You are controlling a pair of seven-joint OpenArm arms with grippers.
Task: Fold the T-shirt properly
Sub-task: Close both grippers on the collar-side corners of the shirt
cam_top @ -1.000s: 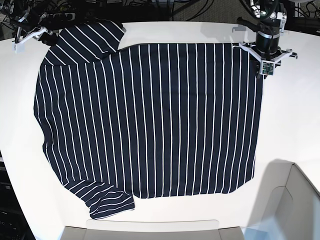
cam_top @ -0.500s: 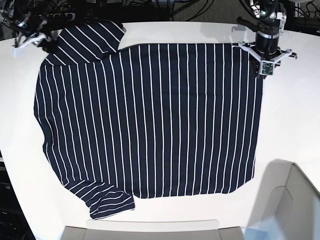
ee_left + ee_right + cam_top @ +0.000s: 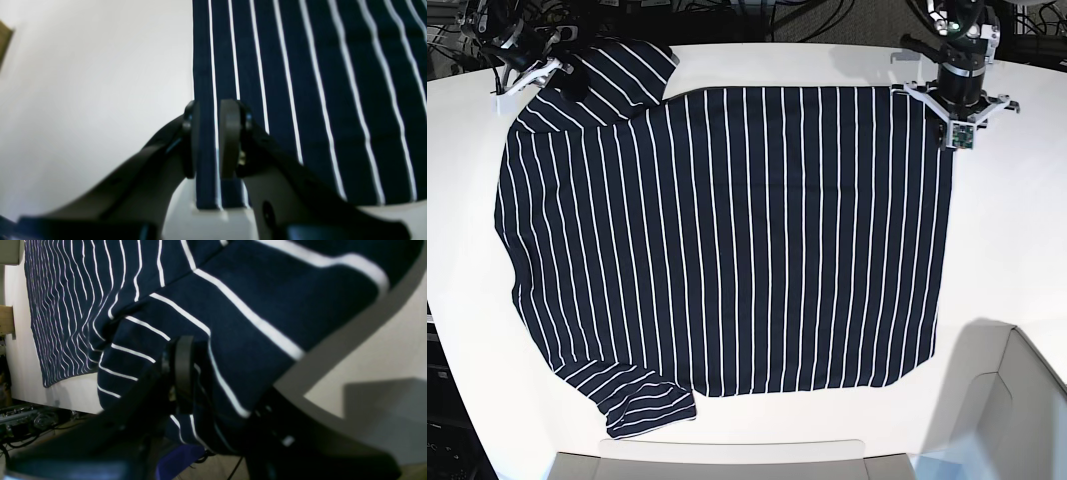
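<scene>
In the base view the T-shirt (image 3: 727, 240) lies spread flat over most of the white table (image 3: 1017, 230), its stripes running from the bottom of the frame toward the top; one sleeve is bunched at the lower left, near the bottom edge, and the other sleeve lies at the upper left. No fold is made yet, so the step in hand reads as taking hold of the far edge at both ends. At the upper right the left gripper (image 3: 213, 146) stands over the shirt's corner; the left wrist view shows its fingers apart above the flat, undisturbed cloth, so it appears not to be pinching that corner yet. At the upper left the right gripper (image 3: 213, 390) sits at the far sleeve; the right wrist view shows striped cloth draped over and between its fingers (image 3: 183, 373), lifted off the table, so it appears to be holding the sleeve, though the second finger is hidden under the fabric. The next move likely calls for the left gripper to close on its corner, then for both arms to lift together and carry the far edge toward the bottom of the frame, keeping the cloth taut between them; a sleeve grip alone may let the shoulder sag.
</scene>
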